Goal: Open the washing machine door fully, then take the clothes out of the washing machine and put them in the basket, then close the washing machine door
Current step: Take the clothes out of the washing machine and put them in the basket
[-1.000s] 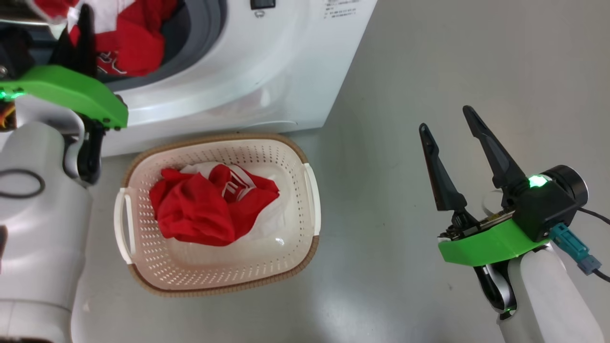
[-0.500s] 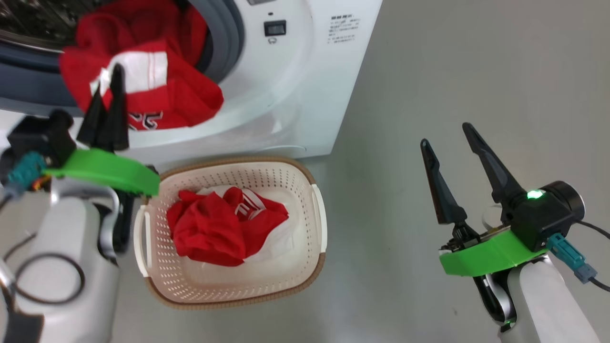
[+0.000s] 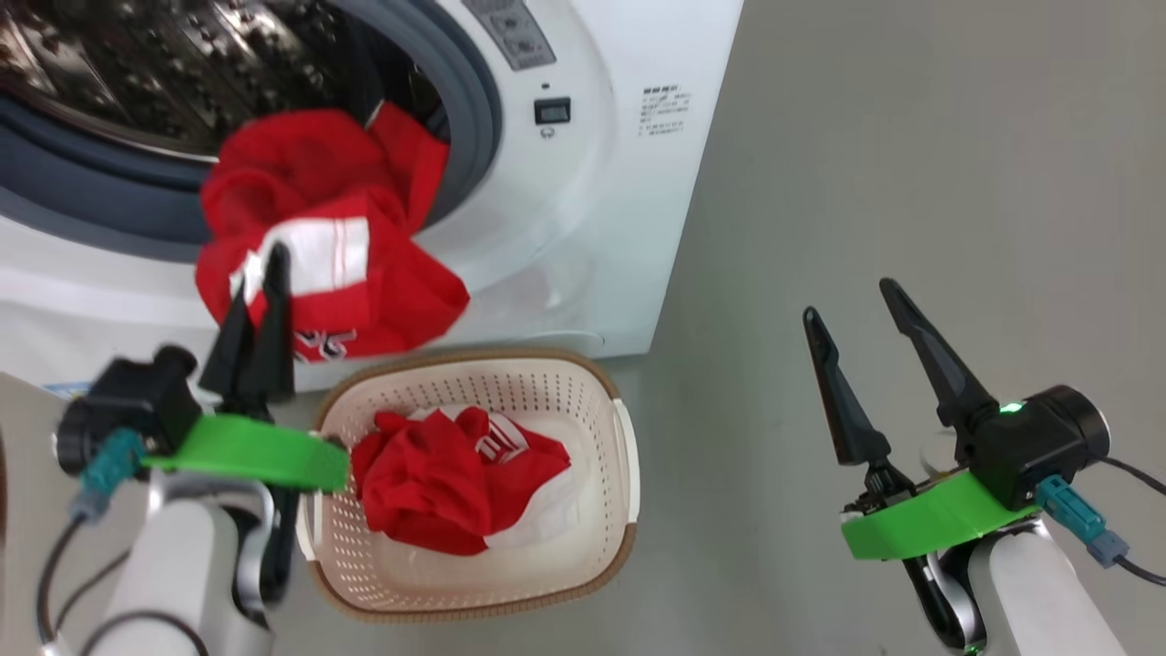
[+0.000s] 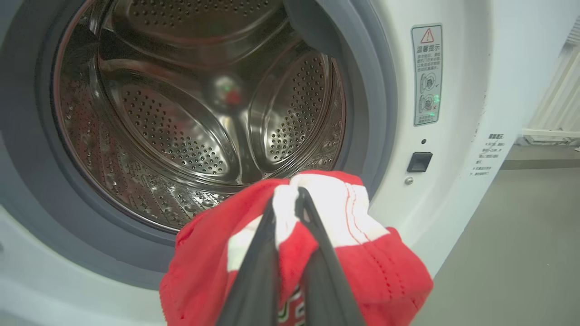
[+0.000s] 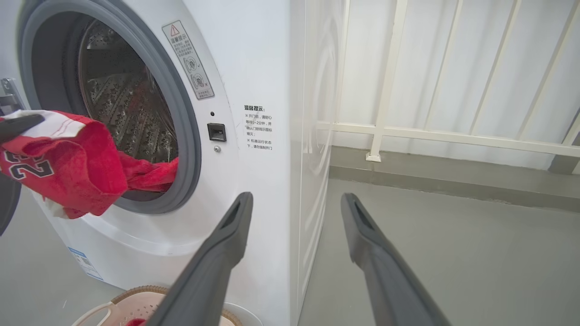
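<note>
My left gripper (image 3: 260,273) is shut on a red garment (image 3: 337,264) by its white striped band. The garment hangs out of the washing machine (image 3: 601,228), trailing from the drum (image 4: 181,113) over the grey gasket, just above the far left of the basket (image 3: 474,360). From the left wrist, the left gripper (image 4: 286,199) pinches the garment (image 4: 362,262) at the opening. Another red garment (image 3: 437,483) lies crumpled in the basket. My right gripper (image 3: 849,302) stands open over the floor on the right. The door is out of view, and the opening is uncovered.
Grey floor (image 3: 911,137) spreads to the right of the machine. A white railing (image 5: 385,90) runs along the wall beyond it. The basket (image 5: 136,299) sits against the machine's front, near the left gripper.
The head camera has shifted, bringing more of the drum into view. My left gripper has drawn the red garment out of the drum and toward the basket. The right gripper stays open.
</note>
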Robot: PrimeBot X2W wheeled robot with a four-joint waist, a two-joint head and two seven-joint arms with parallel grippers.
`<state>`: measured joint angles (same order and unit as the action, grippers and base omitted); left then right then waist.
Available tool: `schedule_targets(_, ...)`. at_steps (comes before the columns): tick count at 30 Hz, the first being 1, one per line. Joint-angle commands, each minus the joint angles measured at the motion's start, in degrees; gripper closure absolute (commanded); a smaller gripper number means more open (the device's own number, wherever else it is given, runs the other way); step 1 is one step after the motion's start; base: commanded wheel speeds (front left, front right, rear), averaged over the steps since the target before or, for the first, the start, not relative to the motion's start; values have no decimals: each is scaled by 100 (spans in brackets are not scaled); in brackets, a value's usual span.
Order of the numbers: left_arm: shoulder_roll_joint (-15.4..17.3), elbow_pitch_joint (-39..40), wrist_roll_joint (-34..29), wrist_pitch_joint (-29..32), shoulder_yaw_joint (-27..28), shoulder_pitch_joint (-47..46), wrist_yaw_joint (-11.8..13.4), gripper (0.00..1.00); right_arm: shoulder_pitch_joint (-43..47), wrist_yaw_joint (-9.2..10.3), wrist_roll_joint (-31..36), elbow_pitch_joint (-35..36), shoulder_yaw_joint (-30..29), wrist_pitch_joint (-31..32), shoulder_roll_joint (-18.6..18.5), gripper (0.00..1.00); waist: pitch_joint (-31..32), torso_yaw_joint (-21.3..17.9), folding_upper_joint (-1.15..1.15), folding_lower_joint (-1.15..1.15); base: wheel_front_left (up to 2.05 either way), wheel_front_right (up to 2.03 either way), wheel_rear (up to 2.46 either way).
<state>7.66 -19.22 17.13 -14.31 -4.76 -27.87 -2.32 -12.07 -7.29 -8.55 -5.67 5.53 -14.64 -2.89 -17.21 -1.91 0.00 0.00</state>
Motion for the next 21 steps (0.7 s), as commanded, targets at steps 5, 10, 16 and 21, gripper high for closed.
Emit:
schedule_targets(5, 37, 440, -19, -69, 217, 435, -47, 100, 161, -20, -43, 103, 97, -36, 2, 0, 366, 39, 0, 0, 0, 0, 0)
schedule_targets(10, -39, 675, 15, -68, 151, 773, -33, 100, 266, -20, -50, 109, 112, -36, 2, 0, 568, 44, 0, 0, 0, 0, 0)
schedule_targets(16, -30, 956, 152, 67, 183, 1042, -2, 100, 360, -20, -80, 130, 77, -36, 2, 0, 687, 73, 0, 0, 0, 0, 0)
schedule_targets(21, -33, 1359, 128, 214, 162, 1219, 136, 100, 375, -20, -89, 169, 58, -36, 2, 0, 672, 105, 0, 0, 0, 0, 0)
